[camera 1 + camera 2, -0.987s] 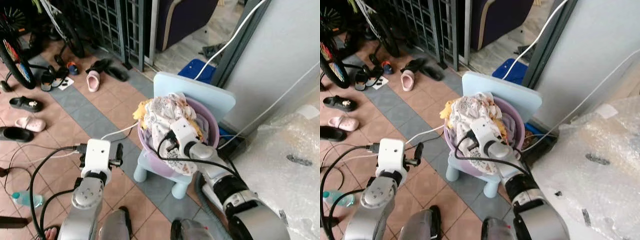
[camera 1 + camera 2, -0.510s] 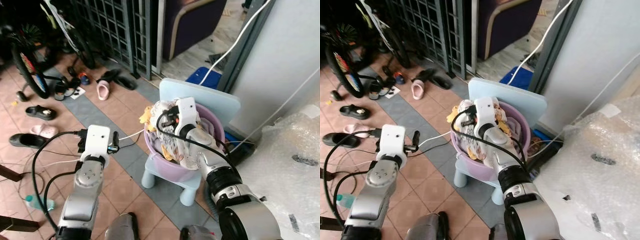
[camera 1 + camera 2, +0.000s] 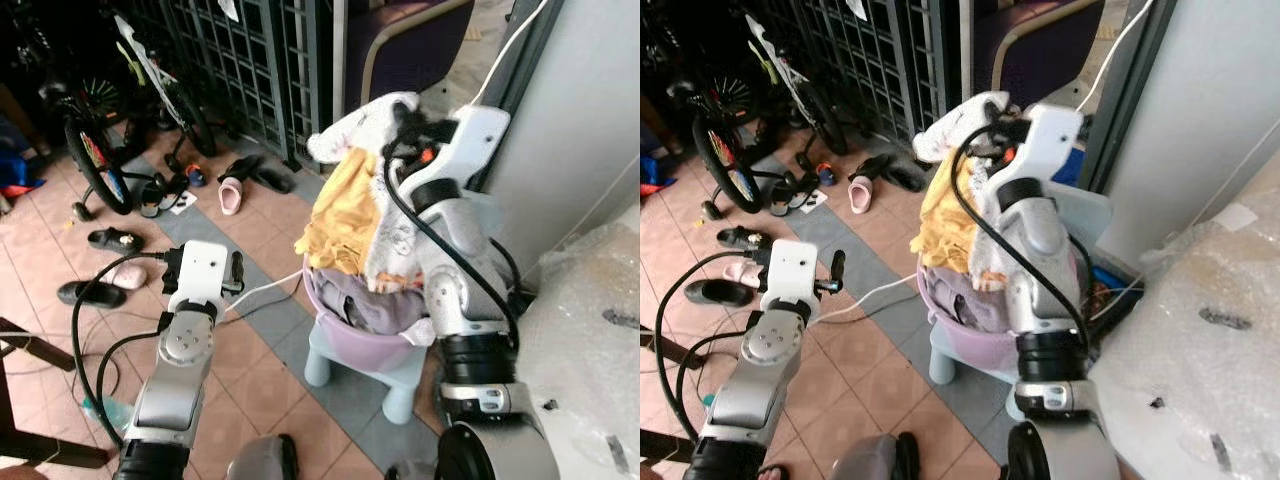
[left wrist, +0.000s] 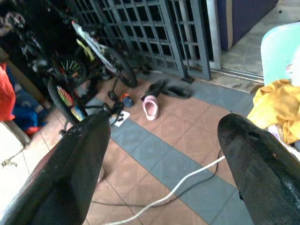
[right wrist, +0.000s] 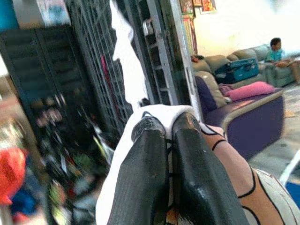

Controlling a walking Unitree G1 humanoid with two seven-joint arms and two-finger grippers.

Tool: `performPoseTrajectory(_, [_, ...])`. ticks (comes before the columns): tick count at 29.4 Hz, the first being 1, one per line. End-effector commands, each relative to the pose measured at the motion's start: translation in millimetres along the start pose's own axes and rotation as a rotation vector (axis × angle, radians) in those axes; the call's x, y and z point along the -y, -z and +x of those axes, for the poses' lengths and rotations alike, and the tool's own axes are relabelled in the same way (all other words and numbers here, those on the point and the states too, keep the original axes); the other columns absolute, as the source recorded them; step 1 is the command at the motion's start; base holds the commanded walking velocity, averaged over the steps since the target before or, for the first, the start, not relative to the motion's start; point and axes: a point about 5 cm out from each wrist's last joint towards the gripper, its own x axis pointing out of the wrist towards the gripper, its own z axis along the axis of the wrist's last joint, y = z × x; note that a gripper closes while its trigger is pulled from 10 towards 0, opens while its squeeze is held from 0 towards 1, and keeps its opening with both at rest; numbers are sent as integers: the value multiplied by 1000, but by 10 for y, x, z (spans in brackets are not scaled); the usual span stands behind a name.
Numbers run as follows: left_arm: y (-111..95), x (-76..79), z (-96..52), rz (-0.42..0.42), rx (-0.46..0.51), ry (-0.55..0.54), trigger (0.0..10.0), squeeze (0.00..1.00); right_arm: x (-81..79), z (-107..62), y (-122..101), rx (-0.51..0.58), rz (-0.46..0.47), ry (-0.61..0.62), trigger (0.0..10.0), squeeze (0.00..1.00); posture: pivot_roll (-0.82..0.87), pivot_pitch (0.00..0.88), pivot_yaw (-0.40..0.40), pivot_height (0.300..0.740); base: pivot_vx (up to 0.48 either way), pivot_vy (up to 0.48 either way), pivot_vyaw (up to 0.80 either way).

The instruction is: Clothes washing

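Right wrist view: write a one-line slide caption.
Right end effector pinches a white patterned garment, lifted before a dark metal gate.

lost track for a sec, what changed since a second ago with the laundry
The right pincer, down in the purple basin a second ago, has risen shut on the clothes, lifting a white and yellow bundle. The left pincer stays open beside it; basin stays on the blue chair.
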Motion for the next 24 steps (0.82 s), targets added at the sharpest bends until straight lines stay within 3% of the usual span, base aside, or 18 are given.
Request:
performPoseTrajectory(1, [10, 22, 18, 8, -5, 7, 10000, 0, -52, -60, 267, -140, -51, -24, 0, 0, -17, 0, 140, 740, 0, 0, 0])
performPoseTrajectory(2, [9, 29, 21, 6, -4, 10, 10000, 0, -48, -77, 311, -166, -58, -22, 0, 0, -17, 0, 140, 740, 0, 0, 0])
performPoseTrajectory(3, [-18, 61, 29, 4, 8, 24, 10000, 0, -25, -166, 522, -285, -40, 6, 0, 0, -16, 0, 135, 740, 0, 0, 0])
performPoseTrajectory(4, [-28, 72, 32, 2, 11, 25, 10000, 0, -12, -247, 663, -366, -61, 20, 3961, 0, -14, 0, 132, 740, 0, 0, 0])
performPoseTrajectory(6, [-20, 83, 20, -6, 4, 25, 10000, 0, 8, -434, 894, -505, -66, 42, 4588, 0, -11, 0, 128, 740, 0, 0, 0])
performPoseTrajectory(7, [-4, 80, 9, -6, -1, 26, 10000, 0, 1, -478, 945, -537, -60, 38, 6588, 0, -13, 0, 127, 740, 0, 0, 0])
performPoseTrajectory(8, [15, 79, -2, -5, -7, 27, 10000, 0, -11, -525, 1001, -573, -67, 25, 10000, 0, -13, 0, 127, 740, 0, 0, 0])
performPoseTrajectory(10, [54, 88, -29, -4, -18, 33, 10000, 0, -52, -636, 1125, -655, -67, -21, 10000, 8, -14, 0, 126, 740, 0, 0, 0])
performPoseTrajectory(11, [72, 105, -44, 1, -24, 44, 10000, 0, -79, -702, 1190, -691, -77, -56, 10000, 776, -14, 0, 125, 740, 0, 0, 0])
performPoseTrajectory(12, [77, 113, -47, 1, -25, 48, 10000, 0, -76, -727, 1212, -701, -92, -61, 10000, 1000, -15, 0, 124, 740, 0, 0, 0])
performPoseTrajectory(20, [57, 107, -14, -5, -24, 47, 10000, 0, 22, -765, 1219, -724, -143, -47, 10000, 1000, -22, 0, 121, 740, 0, 0, 0])
performPoseTrajectory(21, [58, 104, -14, -5, -24, 46, 10000, 0, 35, -776, 1221, -726, -139, -47, 0, 953, -22, 0, 121, 740, 0, 0, 0])
performPoseTrajectory(22, [62, 101, -15, -3, -24, 46, 10000, 0, 52, -797, 1226, -730, -142, -49, 0, 224, -22, 0, 121, 740, 0, 0, 0])
performPoseTrajectory(24, [64, 101, -16, -2, -25, 47, 10000, 0, 57, -805, 1230, -731, -145, -50, 0, 224, -22, 0, 121, 740, 0, 0, 0])
